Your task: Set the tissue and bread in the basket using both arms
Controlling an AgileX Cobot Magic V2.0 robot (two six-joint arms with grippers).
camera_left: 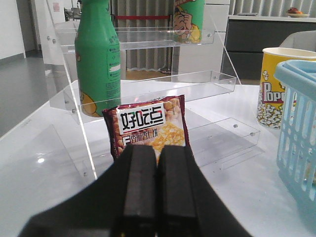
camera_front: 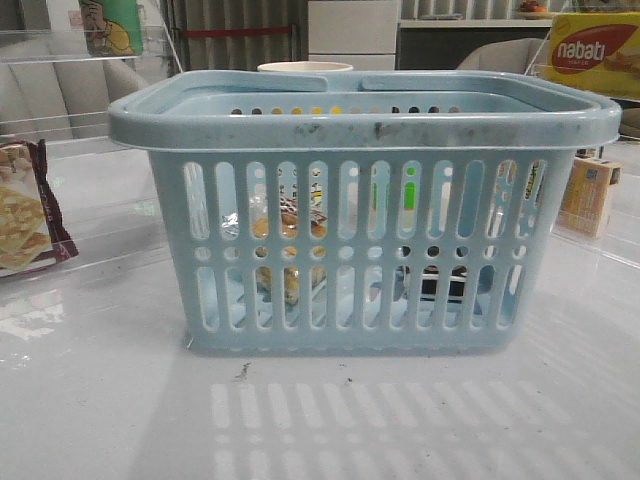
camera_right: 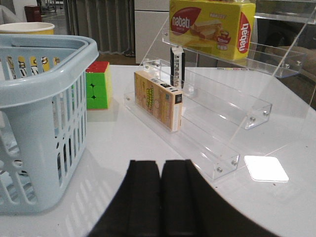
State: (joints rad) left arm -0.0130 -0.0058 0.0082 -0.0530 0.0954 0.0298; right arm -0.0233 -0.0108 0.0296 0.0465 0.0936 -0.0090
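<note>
Front view first: the big blue basket (camera_front: 360,210) sits in the middle of the white table (camera_front: 100,400). Through its slots I see the bread (camera_front: 288,222) inside on the left part, in its shiny wrapper. A dark thing low inside on the right part may be the tissue (camera_front: 432,280), but I cannot tell for sure. A cracker packet (camera_front: 25,205) leans far to the left.

My left wrist view shows my left pincer (camera_left: 157,192) closed tight, holding nothing. The cracker packet (camera_left: 148,127) stands just past it, below a green bottle (camera_left: 98,59). A popcorn cup (camera_left: 279,86) stands near the basket (camera_left: 301,133).

My right wrist view shows my right pincer (camera_right: 161,197) closed tight too, holding nothing. The basket (camera_right: 39,113) is beside it. A yellow wafer box (camera_right: 212,24) sits on a clear shelf (camera_right: 217,113).
</note>
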